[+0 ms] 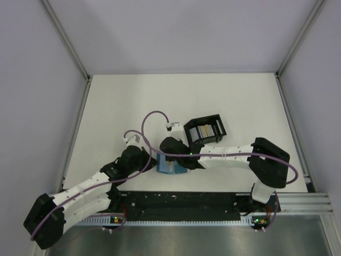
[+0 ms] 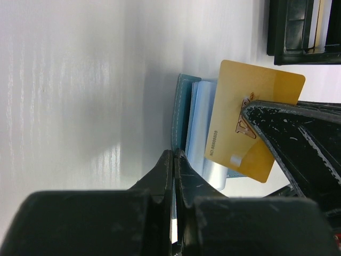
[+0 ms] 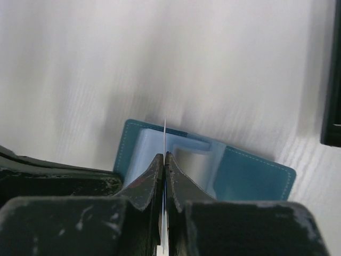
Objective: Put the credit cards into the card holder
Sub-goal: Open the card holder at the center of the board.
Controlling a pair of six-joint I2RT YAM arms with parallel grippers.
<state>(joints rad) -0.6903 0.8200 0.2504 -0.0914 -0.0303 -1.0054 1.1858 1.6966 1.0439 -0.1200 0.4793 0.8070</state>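
The teal-blue card holder (image 1: 171,168) lies open on the white table between the two grippers, its pale inner pocket showing in the right wrist view (image 3: 250,176). My right gripper (image 3: 164,156) is shut on an orange-yellow credit card (image 2: 226,117) and holds it upright on edge over the holder's pocket. In the right wrist view the card is only a thin line. My left gripper (image 2: 175,153) is shut at the holder's teal edge (image 2: 182,112) and seems to pinch it. From above, both the left gripper (image 1: 152,162) and the right gripper (image 1: 170,158) meet at the holder.
A black open-topped tray (image 1: 219,128) stands just behind the holder, with more cards (image 1: 202,132) upright inside. It also shows in the left wrist view (image 2: 290,32). Metal frame rails run along the table's sides.
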